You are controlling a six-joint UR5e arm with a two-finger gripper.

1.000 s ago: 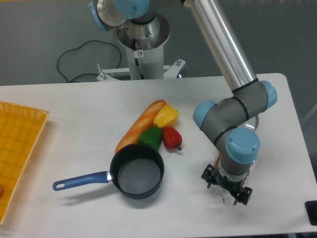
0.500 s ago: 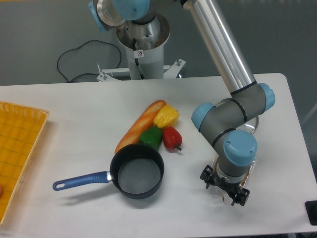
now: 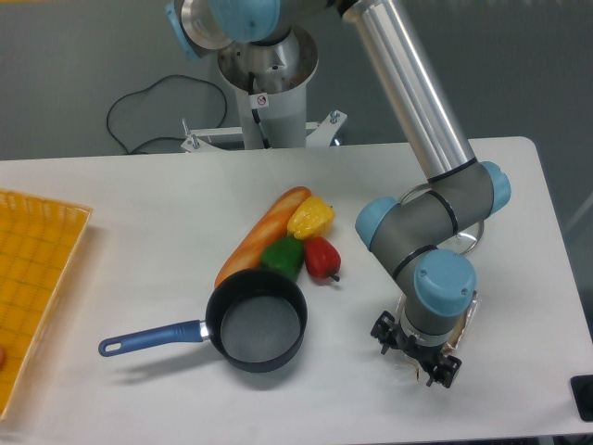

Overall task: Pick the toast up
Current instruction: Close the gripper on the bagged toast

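Note:
The toast (image 3: 472, 313) is almost wholly hidden under the arm's wrist. Only thin edges of its clear crinkly wrap and a sliver of brown crust show on either side of the blue-capped joint, at the table's front right. My gripper (image 3: 416, 363) points down there, with its black body poking out below the wrist. The fingertips themselves are in view, and the gripper is wide open, so it is not shut on the toast.
A long baguette (image 3: 259, 236) lies mid-table beside yellow (image 3: 311, 217), green (image 3: 283, 256) and red (image 3: 321, 258) peppers. A black pan (image 3: 258, 320) with a blue handle sits in front of them. An orange tray (image 3: 37, 269) is at the far left. The table's front edge is close below the gripper.
The wrist and gripper have drifted slightly left and down, and the visible edges of the toast's wrap did not move with them.

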